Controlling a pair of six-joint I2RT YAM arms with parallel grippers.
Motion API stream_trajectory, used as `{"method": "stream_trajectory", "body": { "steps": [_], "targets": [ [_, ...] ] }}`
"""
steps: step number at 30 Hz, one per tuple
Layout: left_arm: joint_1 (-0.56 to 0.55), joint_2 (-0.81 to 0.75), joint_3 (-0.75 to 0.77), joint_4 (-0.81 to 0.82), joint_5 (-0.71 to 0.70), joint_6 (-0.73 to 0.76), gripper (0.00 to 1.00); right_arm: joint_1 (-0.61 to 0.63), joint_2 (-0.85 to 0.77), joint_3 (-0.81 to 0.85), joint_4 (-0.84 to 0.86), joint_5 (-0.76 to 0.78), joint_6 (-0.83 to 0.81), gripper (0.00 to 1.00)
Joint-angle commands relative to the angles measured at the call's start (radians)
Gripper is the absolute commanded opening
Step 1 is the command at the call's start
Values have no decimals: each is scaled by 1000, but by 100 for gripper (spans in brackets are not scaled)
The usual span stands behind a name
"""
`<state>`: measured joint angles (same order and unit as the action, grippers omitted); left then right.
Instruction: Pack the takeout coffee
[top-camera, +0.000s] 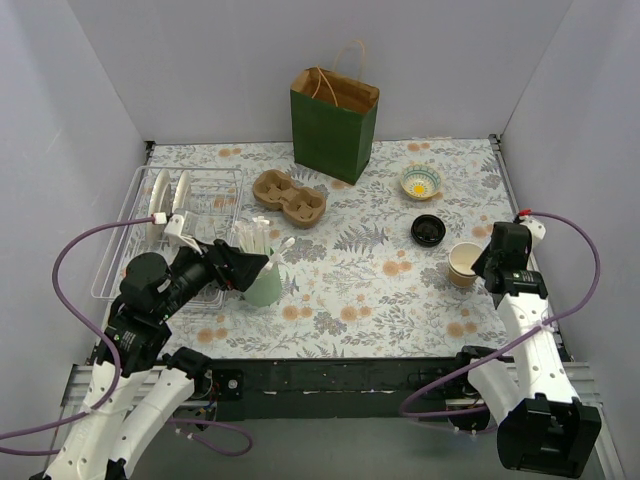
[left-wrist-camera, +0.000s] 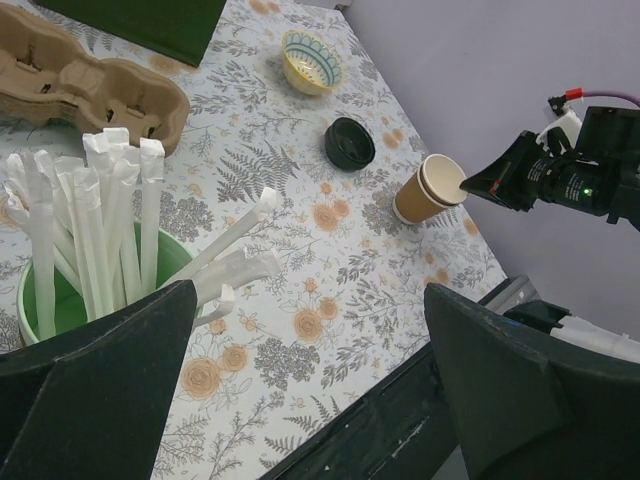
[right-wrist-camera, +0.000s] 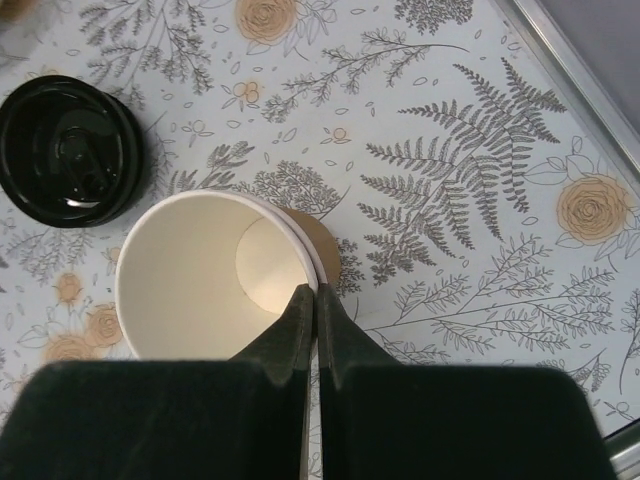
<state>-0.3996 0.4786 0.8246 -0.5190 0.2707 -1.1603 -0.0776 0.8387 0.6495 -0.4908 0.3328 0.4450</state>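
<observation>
My right fingers are closed on the paper cup, one inside its wall and one outside, pinching the rim on the side facing away from the green bag. The cup has no lid and I can see its bare cream bottom, so it is empty. The black lid lies just beside it on the counter, between cup and bag. I see only black there, so I judge it a loose lid rather than a capped cup. Cup and lid together are the takeout coffee as I read it. They sit well apart from the bag, nearer me and on my right arm's side.

The cup should be very light, with a thin wall that dents, so a rim pinch may crease or tip it. The lid looks stiff and slick, and is best taken by its edge.

My left fingers are spread wide and hold nothing. They hover over the mint-green cup of sticks, nearer me than the bag on my left.
</observation>
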Motion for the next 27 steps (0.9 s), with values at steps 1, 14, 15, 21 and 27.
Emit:
{"method": "stream_trajectory", "body": {
  "steps": [1,14,15,21,27],
  "targets": [
    [-2,-12,41,-12,2,13,98,-5,1,64,-9,33,-31,1],
    [-5,240,168,37,204,16,73,-7,13,178,-52,-464,44,1],
    [-4,273,176,53,253,10,69,-7,14,170,-36,-524,50,1],
    [-189,506,264,123,112,-7,59,4,22,127,-5,-623,55,1],
    [-451,795,338,232,-31,-74,54,7,0,108,14,-653,58,1]
  ]
}}
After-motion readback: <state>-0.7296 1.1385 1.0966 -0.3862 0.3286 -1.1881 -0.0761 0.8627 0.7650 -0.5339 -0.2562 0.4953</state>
